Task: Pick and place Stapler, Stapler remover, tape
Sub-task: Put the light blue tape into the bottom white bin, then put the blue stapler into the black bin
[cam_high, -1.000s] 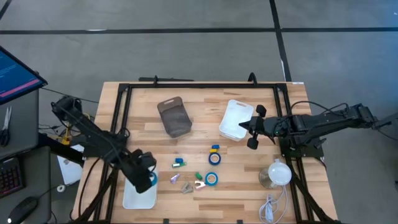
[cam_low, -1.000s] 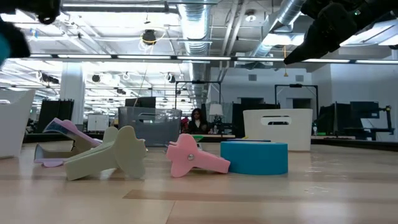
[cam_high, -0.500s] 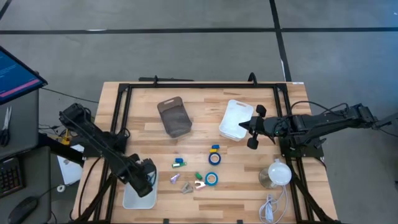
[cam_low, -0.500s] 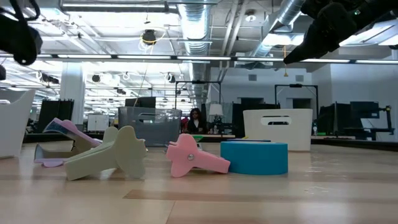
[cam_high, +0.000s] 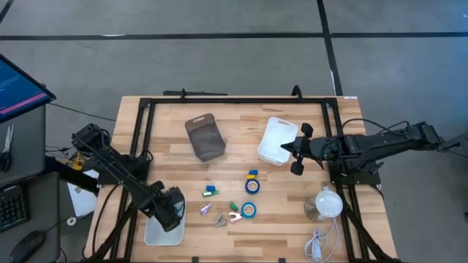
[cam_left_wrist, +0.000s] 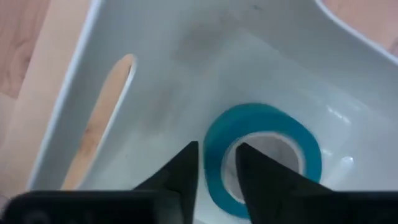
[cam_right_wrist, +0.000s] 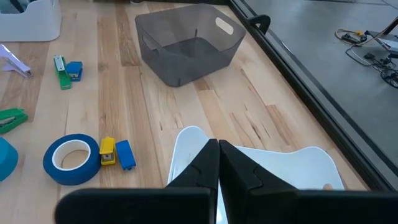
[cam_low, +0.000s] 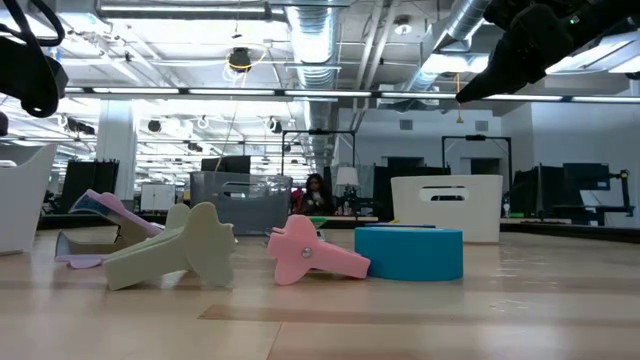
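Tape (cam_left_wrist: 261, 155) just released into white bin (cam_left_wrist: 186, 62); left gripper (cam_left_wrist: 216, 165) now parted; two rolls remaining.

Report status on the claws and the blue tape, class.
Left claw inside white plastic bin, fingers parted around blue tape roll. Right claw shut, over second white bin. Nothing obstructing.

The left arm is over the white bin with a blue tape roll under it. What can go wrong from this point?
1. In the left wrist view, one finger of the left gripper overlaps the rim of the tape roll; the roll may lift out of the white bin when the arm rises.
2. The gripper sits low between the bin walls, so a sideways retreat could push or tip the bin.
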You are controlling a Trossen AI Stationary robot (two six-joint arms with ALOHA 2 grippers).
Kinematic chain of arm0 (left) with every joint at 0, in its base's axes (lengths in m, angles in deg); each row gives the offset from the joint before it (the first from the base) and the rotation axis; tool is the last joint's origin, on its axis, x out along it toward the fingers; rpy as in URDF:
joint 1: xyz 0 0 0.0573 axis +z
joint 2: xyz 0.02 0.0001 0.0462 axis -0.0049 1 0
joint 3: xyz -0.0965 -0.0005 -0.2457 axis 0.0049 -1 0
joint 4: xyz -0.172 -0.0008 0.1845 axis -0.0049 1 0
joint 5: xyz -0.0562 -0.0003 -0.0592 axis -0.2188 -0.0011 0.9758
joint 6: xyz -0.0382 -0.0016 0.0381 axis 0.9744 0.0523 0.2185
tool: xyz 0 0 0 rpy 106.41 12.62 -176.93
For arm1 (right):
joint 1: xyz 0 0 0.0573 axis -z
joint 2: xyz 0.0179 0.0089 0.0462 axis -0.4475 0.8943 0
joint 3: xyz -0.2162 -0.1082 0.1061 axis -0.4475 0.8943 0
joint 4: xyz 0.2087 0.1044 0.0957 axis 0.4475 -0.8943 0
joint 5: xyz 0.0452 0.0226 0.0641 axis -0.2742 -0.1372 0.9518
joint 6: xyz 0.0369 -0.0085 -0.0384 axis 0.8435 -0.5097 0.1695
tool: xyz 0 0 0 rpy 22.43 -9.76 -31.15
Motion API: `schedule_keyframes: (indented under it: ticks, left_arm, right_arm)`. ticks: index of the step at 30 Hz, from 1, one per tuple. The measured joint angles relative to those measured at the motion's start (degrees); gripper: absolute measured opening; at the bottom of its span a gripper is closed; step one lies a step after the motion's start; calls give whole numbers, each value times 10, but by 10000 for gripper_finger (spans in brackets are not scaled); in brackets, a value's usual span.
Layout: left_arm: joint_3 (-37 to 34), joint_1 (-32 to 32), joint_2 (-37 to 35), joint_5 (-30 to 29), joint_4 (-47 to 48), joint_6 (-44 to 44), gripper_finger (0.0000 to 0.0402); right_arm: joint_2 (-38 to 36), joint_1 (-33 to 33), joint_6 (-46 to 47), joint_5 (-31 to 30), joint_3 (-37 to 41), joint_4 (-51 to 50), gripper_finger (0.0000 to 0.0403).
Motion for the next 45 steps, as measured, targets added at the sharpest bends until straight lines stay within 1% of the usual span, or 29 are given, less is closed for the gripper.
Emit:
schedule_keyframes:
  ticks: [4, 7, 10, 13, 19, 21, 24, 26, 30, 34, 38, 40, 42, 45]
  left_arm:
    - [0, 0, 0, -2, 2, 0, 143]
    - [0, 3, 0, -6, 4, -4, 148]
    - [0, 4, -9, -6, 8, -14, 138]
    - [0, 4, -36, -7, 16, -17, 122]
    - [0, 9, -132, -12, 26, -16, 92]
    - [0, 18, -169, -29, 28, -17, 82]
    - [0, 35, -217, -76, 28, -37, 61]
    - [0, 48, -240, -114, 28, -78, 43]
    - [0, 83, -259, -178, 24, -203, 8]
    - [0, 135, -254, -206, -2, -327, 3]
    - [0, 194, -239, -206, -92, -473, 2]
    - [0, 221, -232, -192, -136, -542, 2]
    - [0, 249, -223, -156, -170, -589, 2]
    - [0, 282, -203, -87, -190, -628, 2]
  right_arm:
    - [0, 0, 0, 2, 0, 0, 0]
    - [0, 0, 0, 2, 0, 0, 0]
    - [0, 0, -2, 2, 0, 0, 0]
    - [0, 0, -2, 2, 0, 0, 0]
    - [0, 0, -4, 2, 0, 2, 0]
    - [0, 0, -5, 2, 0, 5, 0]
    - [0, 0, -5, 2, 0, 6, 0]
    - [0, 0, -5, 2, 0, 6, 0]
    - [0, 0, -6, 2, 0, 6, 0]
    - [0, 0, -6, 2, 0, 6, 0]
    - [0, 0, -6, 4, 0, 6, 0]
    - [0, 0, -6, 4, 0, 6, 0]
    - [0, 0, -5, 4, 0, 6, 0]
    - [0, 0, -5, 4, 0, 6, 0]
